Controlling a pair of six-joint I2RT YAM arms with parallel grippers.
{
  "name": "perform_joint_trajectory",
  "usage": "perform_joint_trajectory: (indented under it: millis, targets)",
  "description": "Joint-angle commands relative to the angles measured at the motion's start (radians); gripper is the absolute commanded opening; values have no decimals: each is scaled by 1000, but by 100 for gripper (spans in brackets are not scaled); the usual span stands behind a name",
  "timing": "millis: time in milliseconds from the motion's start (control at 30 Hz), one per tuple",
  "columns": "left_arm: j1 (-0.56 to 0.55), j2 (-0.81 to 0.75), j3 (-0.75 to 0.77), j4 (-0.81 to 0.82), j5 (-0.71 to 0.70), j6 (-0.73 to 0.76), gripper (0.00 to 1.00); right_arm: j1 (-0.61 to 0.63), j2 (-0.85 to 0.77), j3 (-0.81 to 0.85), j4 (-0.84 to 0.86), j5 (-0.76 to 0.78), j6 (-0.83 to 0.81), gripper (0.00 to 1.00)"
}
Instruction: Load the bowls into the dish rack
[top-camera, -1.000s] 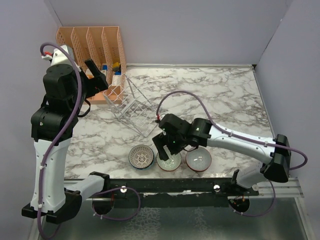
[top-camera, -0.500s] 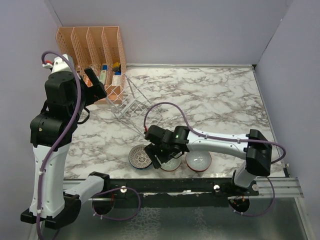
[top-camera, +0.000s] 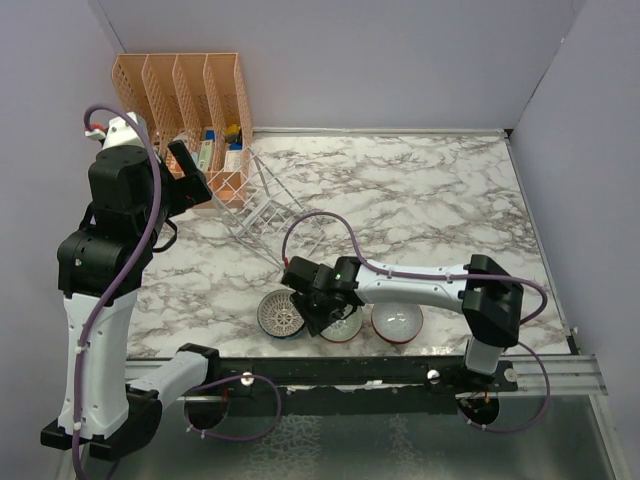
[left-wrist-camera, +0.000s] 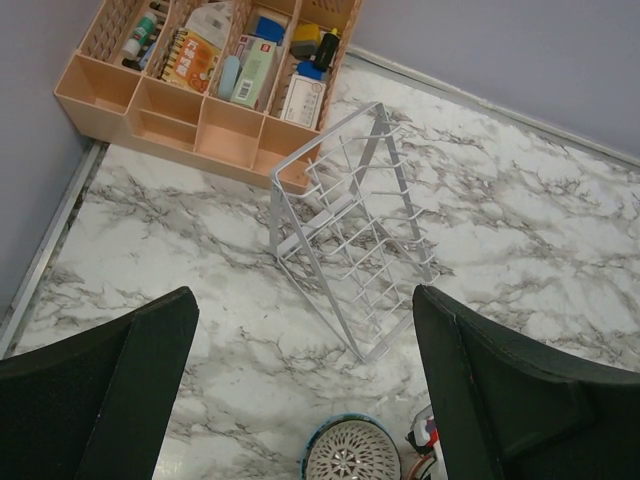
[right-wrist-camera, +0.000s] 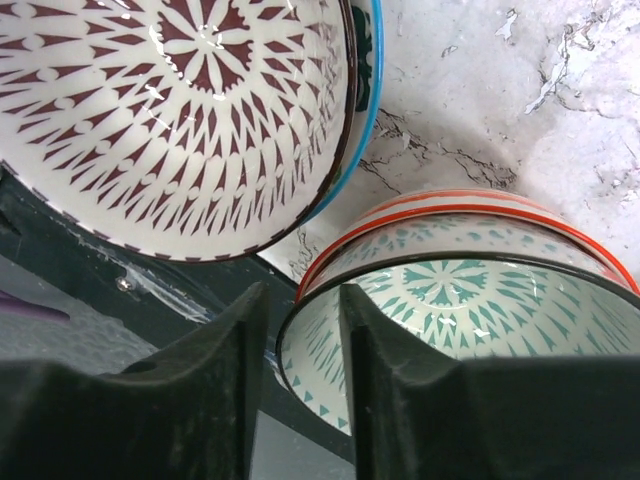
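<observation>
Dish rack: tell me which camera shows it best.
Left wrist view: the dish rack sits whole and unobstructed mid-frame, every wire distinct. The top view shows it smaller, by the orange organizer. The right wrist view misses it, showing bowls instead.

Marbled tabletop (top-camera: 430, 190), pale lilac walls (top-camera: 400, 60)

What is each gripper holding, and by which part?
Left gripper: nothing. Right gripper straddles the red-rimmed bowl at its rim, one finger inside; a pinch cannot be told.
</observation>
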Motion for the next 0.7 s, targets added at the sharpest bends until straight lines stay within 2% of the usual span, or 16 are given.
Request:
perform_joint_trajectory:
  millis: [0, 200, 333, 667]
  targets:
    - [5, -22, 7, -15, -32, 25, 91, 4, 23, 16, 19, -4, 21, 29]
    - [4, -28, 10, -23, -34, 32, 92, 4, 15, 77, -46, 1, 18, 15]
    - [4, -31, 11, -23, -32, 35, 92, 4, 9, 139, -113, -5, 17, 2]
    - [2, -21, 27, -24, -23, 35, 92, 4, -44, 302, -274, 88, 42, 1]
